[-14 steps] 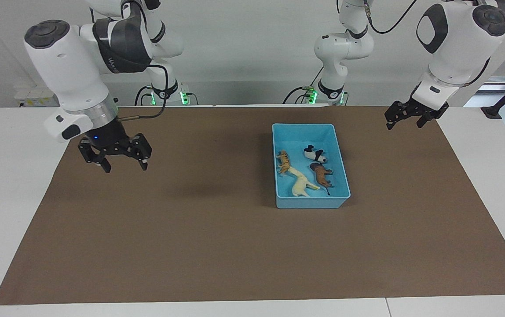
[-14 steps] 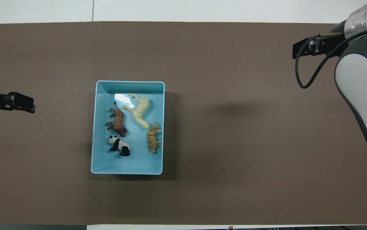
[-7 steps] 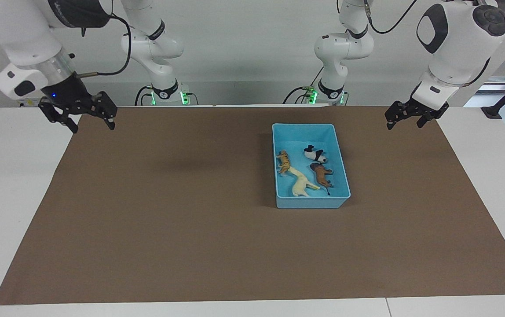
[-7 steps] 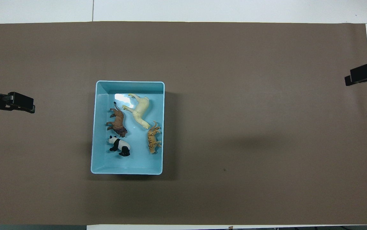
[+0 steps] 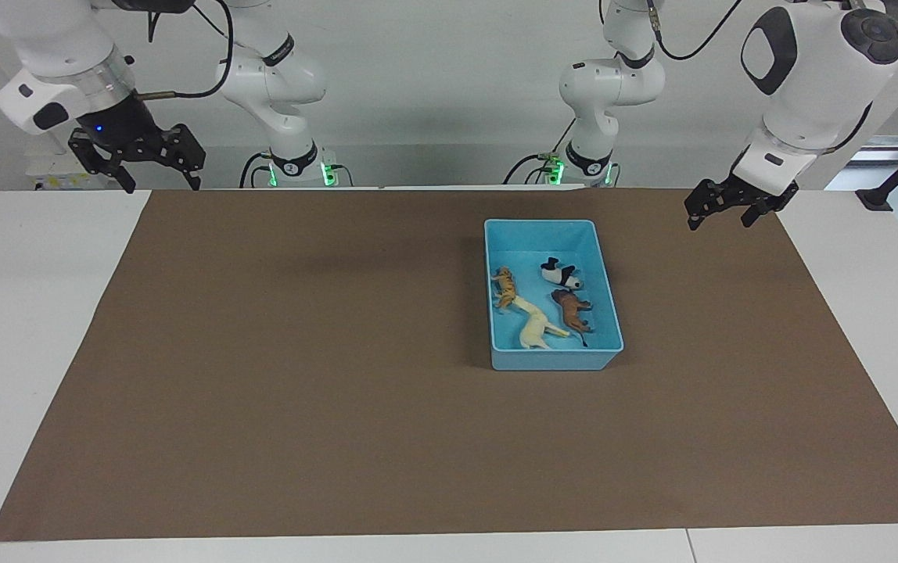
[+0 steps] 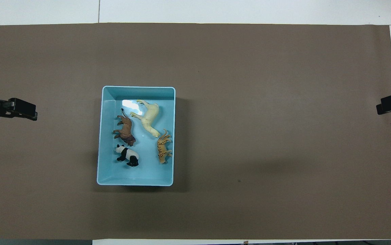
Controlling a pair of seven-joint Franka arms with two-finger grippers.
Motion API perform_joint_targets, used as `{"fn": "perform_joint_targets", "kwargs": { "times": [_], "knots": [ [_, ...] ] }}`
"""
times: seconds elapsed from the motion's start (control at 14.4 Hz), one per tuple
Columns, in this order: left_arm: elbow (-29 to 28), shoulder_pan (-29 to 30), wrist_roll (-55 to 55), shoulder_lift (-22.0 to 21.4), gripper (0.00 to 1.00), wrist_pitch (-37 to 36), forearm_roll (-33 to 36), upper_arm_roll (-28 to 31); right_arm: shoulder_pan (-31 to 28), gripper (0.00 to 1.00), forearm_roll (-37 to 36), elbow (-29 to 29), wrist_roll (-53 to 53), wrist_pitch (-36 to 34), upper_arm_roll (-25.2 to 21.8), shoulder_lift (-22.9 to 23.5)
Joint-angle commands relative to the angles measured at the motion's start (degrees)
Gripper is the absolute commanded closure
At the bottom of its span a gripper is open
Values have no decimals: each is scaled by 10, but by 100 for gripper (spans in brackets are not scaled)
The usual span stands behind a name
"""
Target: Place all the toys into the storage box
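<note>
Since a second ago the right gripper (image 5: 158, 166) has pulled up and away from the brown mat (image 5: 339, 391), and it now hangs high over the middle of the mat's edge at the right arm's end of the surface (image 5: 34, 313). Its fingers (image 5: 192, 159) are spread apart and hold nothing. Nothing else has shifted.

At the left arm's end, the left gripper (image 5: 717, 215) waits above the mat's edge, its fingers parted and empty as well.

Toward the left arm's half of the mat sits the light-blue storage box (image 6: 104, 136), and all four toys lie inside it. Nearest the robots is the panda (image 6: 127, 155), with the brown maned animal (image 6: 124, 129) just farther out and close beside it. On the side toward the right arm lies the tiger (image 6: 163, 149), close against the box wall. The cream-white horse (image 6: 148, 115) stretches out on its side farthest from the robots, its head almost touching the tiger.
</note>
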Motion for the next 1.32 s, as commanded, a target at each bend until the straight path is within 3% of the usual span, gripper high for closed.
{"fn": "perform_joint_targets", "kwargs": {
  "times": [0.0,0.28,0.83,1.25],
  "knots": [
    [-4,0,4,-9,0,0,3,1,-8,0,-8,-65,14,71,6,-30],
    [-4,0,4,-9,0,0,3,1,-13,0,-3,-33,18,42,6,-20],
    [-4,0,4,-9,0,0,3,1,-17,0,1,-36,19,33,6,-25],
    [-4,0,4,-9,0,0,3,1,-14,0,1,-59,20,24,-3,-54]
  ]
}}
